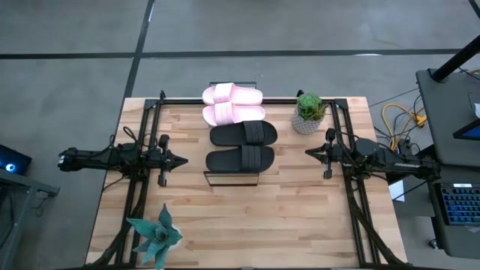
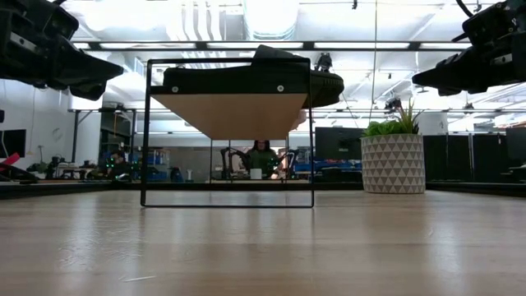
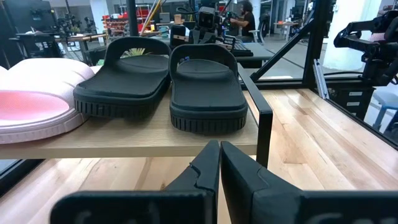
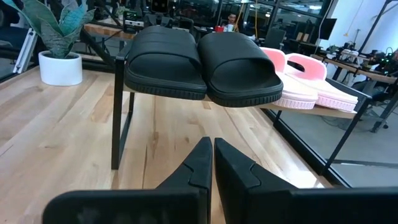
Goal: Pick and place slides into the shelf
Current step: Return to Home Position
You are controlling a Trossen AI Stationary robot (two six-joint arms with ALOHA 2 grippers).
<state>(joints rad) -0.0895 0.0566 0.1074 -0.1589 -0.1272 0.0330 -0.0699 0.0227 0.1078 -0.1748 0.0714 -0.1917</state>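
Job looks basically done: all four slides are parked on the shelf, with the pink slides at the far end and the black slides nearer. The left pincer is held just left of the shelf and the right pincer just right of it, both clenched on nothing above the tabletop. What could get messed up from here, as a guess: the black pair is seen poking out past the shelf's right edge, so if the right arm is swung carelessly on the way home, an overhanging end could be clipped and a slide dragged off. The whole shelf looks light enough to be nudged too. That overhang is easily missed in the high view, but it's laid bare in the low view and the right wrist view. The pink pair, on the other hand, is hidden almost completely in the low view. The pressed-together fingertips are only really confirmed by the wrist views.
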